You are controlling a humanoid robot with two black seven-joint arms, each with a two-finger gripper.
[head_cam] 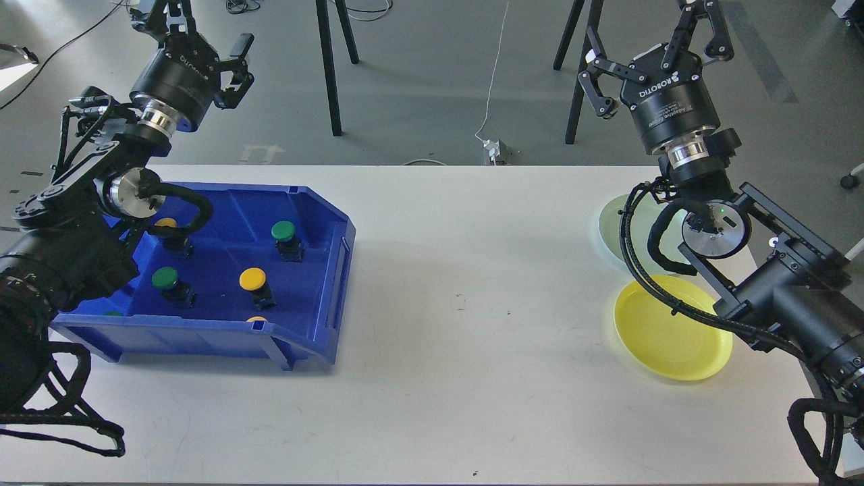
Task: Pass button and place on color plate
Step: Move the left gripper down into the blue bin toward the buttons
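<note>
Both tools raised with fingers apart and empty, the left tool point(202, 30) should descend squarely onto a yellow-capped plastic button point(254, 279) below it in the blue plastic bin point(317, 283)

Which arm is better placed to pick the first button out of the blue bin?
Left. The left gripper, open and empty, is raised just behind the blue bin holding the buttons; the right gripper is far to the right, beyond the pale green plate.

Blue bin point(317, 283) left on white table point(459, 351). Inside: green buttons point(283, 231), point(165, 277); yellow buttons point(252, 277), point(166, 222), all on black bases. Right: yellow plate point(668, 344) near, pale green plate point(617, 226) far. Arms black.
</note>
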